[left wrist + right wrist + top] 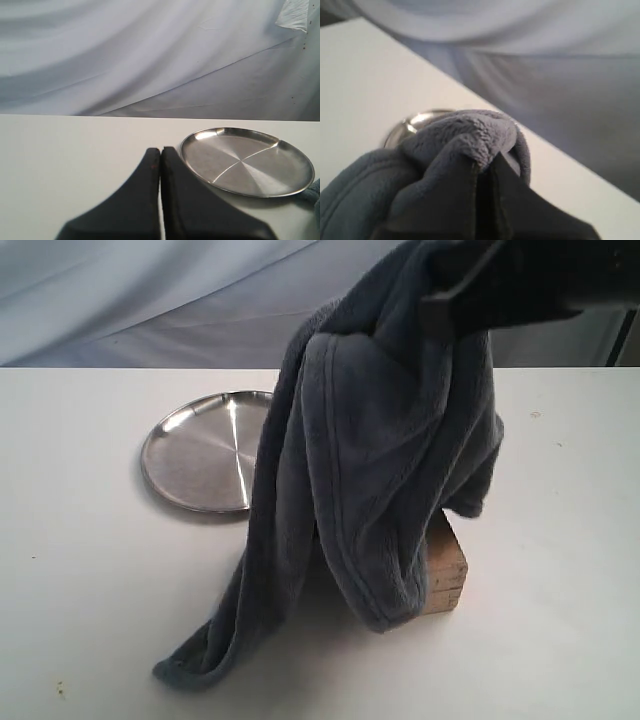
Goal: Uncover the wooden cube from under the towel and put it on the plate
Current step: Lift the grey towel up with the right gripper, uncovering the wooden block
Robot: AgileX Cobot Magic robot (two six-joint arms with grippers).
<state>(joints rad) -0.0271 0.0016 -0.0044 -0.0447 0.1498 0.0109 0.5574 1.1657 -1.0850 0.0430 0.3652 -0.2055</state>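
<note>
A grey-blue fleece towel (370, 460) hangs lifted above the table, its lower end trailing onto the table at the front left. My right gripper (455, 290) is shut on the towel's top fold (470, 137) at the upper right of the exterior view. Behind the hanging cloth, part of the pale wooden cube (446, 568) shows on the table. The shiny steel plate (200, 452) lies to the left of the towel. In the left wrist view, my left gripper (160, 150) is shut on nothing, held well above the table, short of the plate (247, 161).
A white table (90, 580) carries everything. Pale draped fabric (150, 300) forms the backdrop behind it. A corner of the towel (315, 196) shows past the plate in the left wrist view.
</note>
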